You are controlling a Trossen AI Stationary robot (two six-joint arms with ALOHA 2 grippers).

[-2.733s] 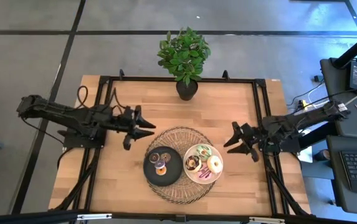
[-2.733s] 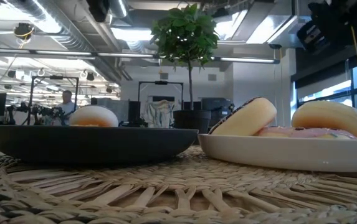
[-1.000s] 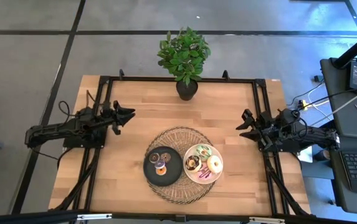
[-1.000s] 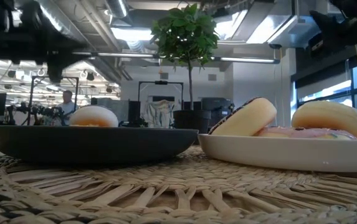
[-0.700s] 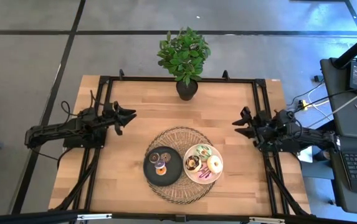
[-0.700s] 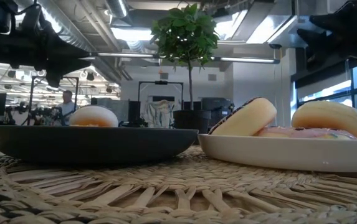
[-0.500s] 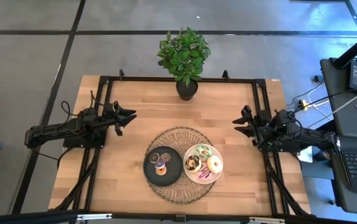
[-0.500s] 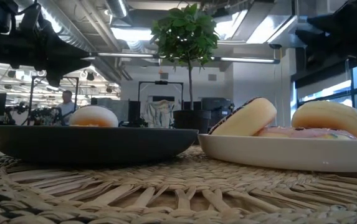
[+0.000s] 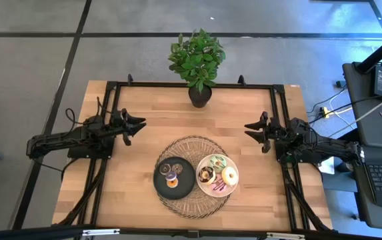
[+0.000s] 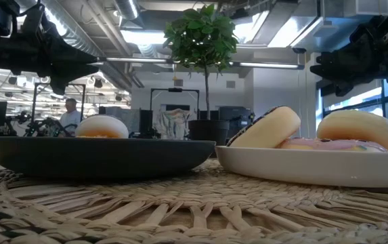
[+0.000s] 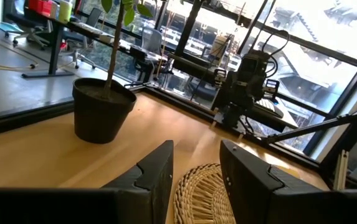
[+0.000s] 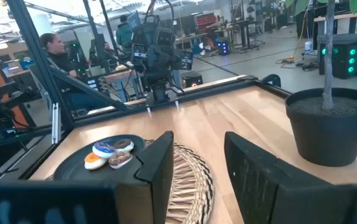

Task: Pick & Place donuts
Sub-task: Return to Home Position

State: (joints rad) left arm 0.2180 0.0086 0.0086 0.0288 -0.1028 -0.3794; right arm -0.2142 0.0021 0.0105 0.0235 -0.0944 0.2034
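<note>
Four small donuts [image 9: 171, 174] lie on a black plate [image 9: 185, 187]; the right wrist view shows these donuts [image 12: 109, 153] as well. Several larger donuts [image 9: 219, 175], iced chocolate, cream, pink and green, lie on a white plate [image 9: 206, 190]. In the low view a cream donut [image 10: 102, 127] sits on the black plate and other donuts [image 10: 267, 129] on the white plate. My left gripper [image 9: 137, 127] hovers open above the table's left part, far-left of the plates. My right gripper [image 9: 252, 130] hovers open far-right of the plates. The wrist views show my left gripper [image 11: 197, 171] and my right gripper [image 12: 200, 168] holding nothing.
Both plates rest on a round woven mat [image 9: 194, 148] at the table's middle. A potted plant [image 9: 199, 63] stands at the far edge. A black frame [image 9: 277, 120] runs round the table. People [image 12: 57, 50] sit in the room beyond. Bare wood lies left and right of the mat.
My right gripper has moved toward the far edge, staying open. My left arm has moved down and back toward the table's left and the far edge. The donuts and plates have not moved.
</note>
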